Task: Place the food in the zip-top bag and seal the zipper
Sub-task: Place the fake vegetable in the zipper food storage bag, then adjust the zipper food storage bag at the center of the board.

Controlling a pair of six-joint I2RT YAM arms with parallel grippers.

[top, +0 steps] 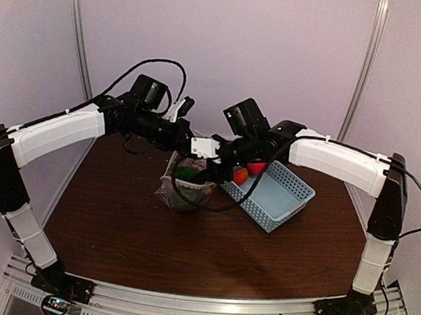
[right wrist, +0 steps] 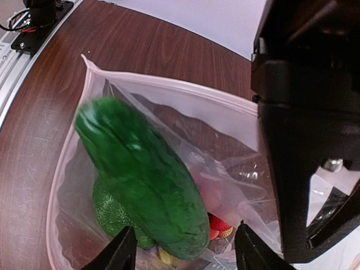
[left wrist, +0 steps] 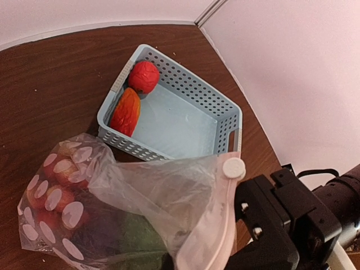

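The zip-top bag (top: pixel 184 188) stands open mid-table, spotted and crinkly, with red pieces and green showing inside (left wrist: pixel 67 197). My left gripper (top: pixel 185 140) is shut on its mouth edge and holds the pale zipper (left wrist: pixel 216 225) up; its fingers are hidden under the plastic in the left wrist view. My right gripper (right wrist: pixel 185 247) is open above the mouth. The green cucumber (right wrist: pixel 146 185), blurred, lies in the mouth between the spread fingertips without touching them. A green piece (right wrist: pixel 112 216) and a strawberry (right wrist: pixel 216 225) lie deeper in the bag.
The light blue slotted basket (left wrist: pixel 225 101) stands right of the bag, touching it. It holds a round red tomato (left wrist: pixel 144 76) and an orange-red piece (left wrist: pixel 126 111). The right arm's black wrist (left wrist: pixel 292 219) is close beside the zipper. The table's back corner meets the walls behind the basket.
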